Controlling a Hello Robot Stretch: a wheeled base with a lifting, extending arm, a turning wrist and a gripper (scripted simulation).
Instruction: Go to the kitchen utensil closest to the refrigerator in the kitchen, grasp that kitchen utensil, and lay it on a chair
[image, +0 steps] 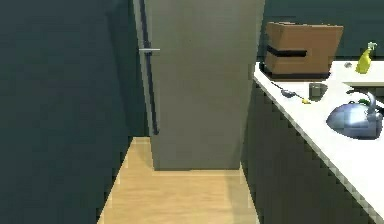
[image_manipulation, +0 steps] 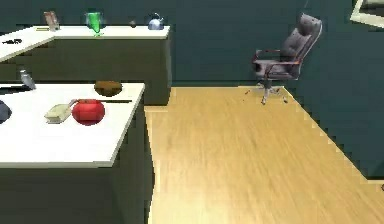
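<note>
Forward view puts the refrigerator (image: 200, 80) straight ahead of me at the far end of a short stretch of wood floor, with a white counter (image: 320, 135) running along the right. On that counter, at the end nearest the refrigerator, lies a thin dark utensil (image: 291, 93) with a yellowish tip. I judge it to be the one I am sent for. It rests flat on the counter, just beside a small cup (image: 318, 90).

As I judge it, I am at the approach and little more. The grasp is not yet made, and carrying and laying the piece down are both left to do. How my jaws stand I cannot tell.

The chair (image_manipulation: 285, 60) shows at the far right of the arm side view, against the dark wall and well apart from the counters.

By count, ahead of me there are:
- one refrigerator
- one utensil
- one cup
- one kettle (image: 357, 115)
- one brown box (image: 302, 50)
- one yellow bottle (image: 365, 60)

To the side I count one chair and, on the near counter, one red round fruit (image_manipulation: 88, 110) and one brown lump (image_manipulation: 108, 88).
</note>
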